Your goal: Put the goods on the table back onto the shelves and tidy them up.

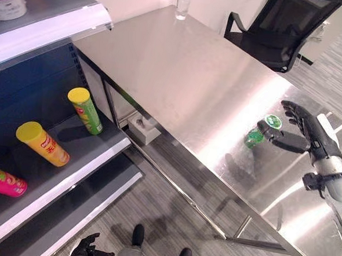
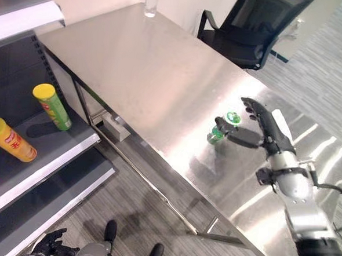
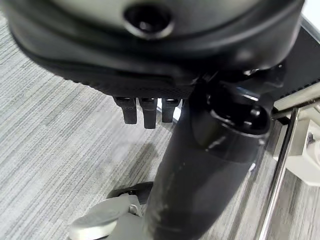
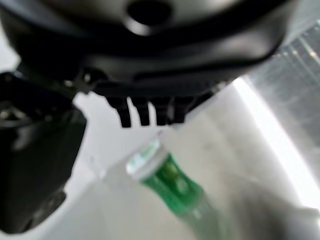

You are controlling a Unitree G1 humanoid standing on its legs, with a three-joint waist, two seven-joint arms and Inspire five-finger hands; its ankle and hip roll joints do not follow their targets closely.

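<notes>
A green can with a white-and-green lid (image 1: 258, 133) stands on the steel table (image 1: 180, 76) near its right part. My right hand (image 1: 303, 125) hovers just beside it, open, with the thumb (image 1: 275, 134) stretched over the can's near side and the fingers straight past its lid. The right wrist view shows the can (image 4: 170, 182) lying beyond the straight fingertips (image 4: 142, 112), untouched. My left hand (image 1: 85, 250) hangs low by the floor, open and holding nothing.
The shelf unit (image 1: 69, 174) on the left holds a green can with a yellow lid (image 1: 86, 110), a yellow can (image 1: 42, 143) and a pink can (image 1: 2, 180). A clear bottle (image 1: 183, 4) stands at the table's far end. A black chair (image 1: 281, 30) is behind it.
</notes>
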